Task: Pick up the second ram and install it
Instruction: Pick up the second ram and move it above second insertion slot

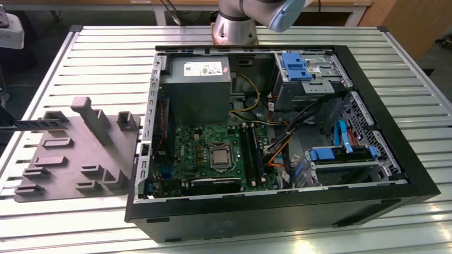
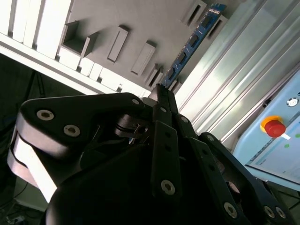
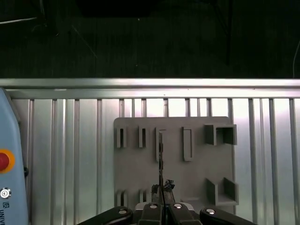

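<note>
One second ram (image 2: 192,42), a bluish-green stick with dark chips, is clamped at its near end between the closed fingers of the one gripper (image 2: 159,91). In the first wrist view it appears edge-on as a thin dark line over the single grey holder plate (image 3: 136,173), in line with one of a row of four narrow slots. Its lower edge hangs clear of that slot.

In the exterior view the stick hangs at the far left, above the plate's corner, over the slatted aluminium table (image 1: 106,53). Its outer end is in view. One open computer case (image 1: 282,217) stands to the right, holding one grey power supply (image 1: 194,87), one motherboard (image 1: 198,143) and one processor socket (image 1: 220,157). The long black memory slots (image 1: 252,151) are too dark to count. One red stop button (image 2: 274,127) shows beside the table.
</note>
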Controlling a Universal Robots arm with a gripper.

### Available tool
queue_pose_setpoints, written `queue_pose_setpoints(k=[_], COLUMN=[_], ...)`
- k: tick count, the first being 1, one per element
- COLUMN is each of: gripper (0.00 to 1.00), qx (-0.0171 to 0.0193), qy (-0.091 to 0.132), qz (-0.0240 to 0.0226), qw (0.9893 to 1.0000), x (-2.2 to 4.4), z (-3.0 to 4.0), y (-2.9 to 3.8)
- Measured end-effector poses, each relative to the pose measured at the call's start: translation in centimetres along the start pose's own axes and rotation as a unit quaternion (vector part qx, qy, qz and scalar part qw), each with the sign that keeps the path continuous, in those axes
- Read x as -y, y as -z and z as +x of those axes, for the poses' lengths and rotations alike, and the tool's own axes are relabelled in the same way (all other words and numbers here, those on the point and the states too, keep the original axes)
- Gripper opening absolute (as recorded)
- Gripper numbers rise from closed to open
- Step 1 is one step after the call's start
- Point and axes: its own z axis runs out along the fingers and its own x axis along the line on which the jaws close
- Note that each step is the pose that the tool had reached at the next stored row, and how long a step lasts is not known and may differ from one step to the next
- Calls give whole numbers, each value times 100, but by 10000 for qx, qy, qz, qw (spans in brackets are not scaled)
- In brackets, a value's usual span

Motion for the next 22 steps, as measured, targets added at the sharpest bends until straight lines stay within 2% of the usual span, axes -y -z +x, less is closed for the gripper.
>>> queue_pose_setpoints(k=[11, 22], gripper=[11, 11], qx=[11, 15], qy=[1, 1], qz=[-1, -1], qw=[10000, 10000], x=[-11, -20], z=[-14, -30], y=[229, 421])
